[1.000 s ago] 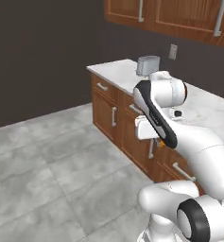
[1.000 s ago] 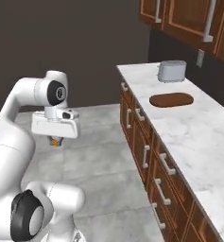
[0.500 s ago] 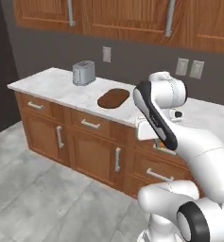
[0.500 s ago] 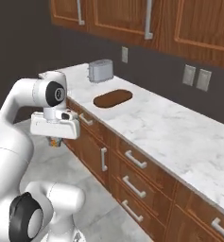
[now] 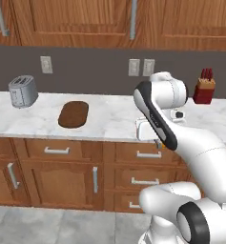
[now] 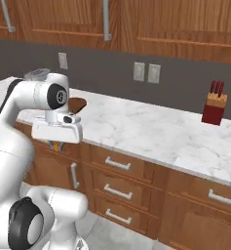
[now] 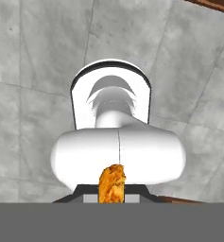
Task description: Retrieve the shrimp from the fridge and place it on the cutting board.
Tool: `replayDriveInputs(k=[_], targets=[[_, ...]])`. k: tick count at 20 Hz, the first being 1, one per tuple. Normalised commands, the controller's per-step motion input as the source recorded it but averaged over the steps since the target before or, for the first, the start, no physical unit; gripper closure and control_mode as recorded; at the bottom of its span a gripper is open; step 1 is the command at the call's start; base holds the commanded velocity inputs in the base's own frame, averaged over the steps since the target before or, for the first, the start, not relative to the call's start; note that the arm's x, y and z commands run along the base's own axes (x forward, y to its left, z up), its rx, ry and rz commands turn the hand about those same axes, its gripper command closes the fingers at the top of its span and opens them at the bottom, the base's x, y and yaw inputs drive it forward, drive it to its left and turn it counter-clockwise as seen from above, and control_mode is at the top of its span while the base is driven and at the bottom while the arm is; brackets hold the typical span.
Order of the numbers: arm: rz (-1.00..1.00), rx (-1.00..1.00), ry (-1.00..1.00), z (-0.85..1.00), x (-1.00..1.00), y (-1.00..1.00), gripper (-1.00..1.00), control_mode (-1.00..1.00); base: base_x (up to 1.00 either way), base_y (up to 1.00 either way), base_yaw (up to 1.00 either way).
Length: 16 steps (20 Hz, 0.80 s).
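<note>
With our pincer (image 6: 54,145) clamped on the small orange curved shrimp (image 7: 112,183), we should lift well above the counter before reaching left to the flat dark-brown oval cutting board (image 5: 73,114).

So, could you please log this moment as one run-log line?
phase: carrying | gripper: shut on shrimp, off the counter's front edge | cutting board: on counter, bare, beside toaster | placement: not yet done

On the tabletop (image 5: 109,121) we see the toaster (image 5: 22,91) at far left, the cutting board (image 5: 73,114) just right of it, and the knife block (image 5: 203,89) far right, against the wall.
</note>
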Motion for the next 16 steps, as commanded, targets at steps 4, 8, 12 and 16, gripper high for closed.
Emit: replayDriveInputs(k=[4,8,12,16], targets=[[0.00,0.00,0.00,0.00,0.00,0.00,1.00,1.00,0.38,0.40,-0.66],[0.00,0.00,0.00,0.00,0.00,0.00,1.00,1.00,0.26,0.26,-0.43],[0.00,0.00,0.00,0.00,0.00,0.00,1.00,1.00,0.08,0.45,-0.10],[0.00,0.00,0.00,0.00,0.00,0.00,1.00,1.00,0.00,0.88,0.14]])
